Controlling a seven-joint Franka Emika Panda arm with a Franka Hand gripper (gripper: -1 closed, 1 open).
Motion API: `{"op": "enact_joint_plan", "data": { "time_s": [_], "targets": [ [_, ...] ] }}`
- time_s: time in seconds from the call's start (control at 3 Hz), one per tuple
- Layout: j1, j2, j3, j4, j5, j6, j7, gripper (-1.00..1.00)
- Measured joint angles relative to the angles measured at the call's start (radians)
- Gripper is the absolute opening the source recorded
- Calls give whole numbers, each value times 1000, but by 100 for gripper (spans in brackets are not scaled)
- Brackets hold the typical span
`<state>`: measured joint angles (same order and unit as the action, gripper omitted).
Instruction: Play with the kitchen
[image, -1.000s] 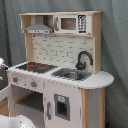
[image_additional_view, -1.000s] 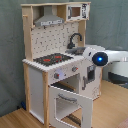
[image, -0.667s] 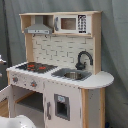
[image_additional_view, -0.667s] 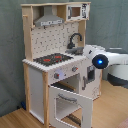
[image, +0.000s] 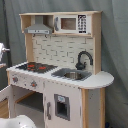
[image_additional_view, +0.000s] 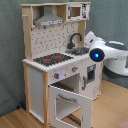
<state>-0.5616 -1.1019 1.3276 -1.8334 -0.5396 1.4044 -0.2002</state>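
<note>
The kitchen (image: 60, 75) is a tall toy of white panels and pale wood. On its counter are a black-red hob (image: 37, 66), a grey sink (image: 75, 75) and a black faucet (image: 84, 59). Above hang a range hood (image: 39, 27) and a microwave (image: 70, 23). In the second exterior view the kitchen (image_additional_view: 50, 75) stands at the left with its oven door (image_additional_view: 70, 102) swung open toward the front. The white robot arm (image_additional_view: 107, 52), with a blue light (image_additional_view: 95, 55) on it, reaches in beside the counter's right end. The gripper itself shows only partly, at the first exterior view's left edge.
A grey curtain (image: 115, 50) hangs behind the kitchen. The floor (image_additional_view: 110, 110) is pale wood. A rounded white arm part (image: 17, 121) fills the first exterior view's lower left corner, and a small white part (image: 2, 50) sticks in at the first exterior view's left edge.
</note>
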Motion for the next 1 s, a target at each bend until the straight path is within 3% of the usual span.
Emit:
{"op": "enact_joint_plan", "data": {
  "time_s": [0.33,1.0],
  "targets": [
    [-61,2,-60,-5,-22,67,39,100],
    [-175,30,-116,-25,-2,219,136,100]
  ]
}}
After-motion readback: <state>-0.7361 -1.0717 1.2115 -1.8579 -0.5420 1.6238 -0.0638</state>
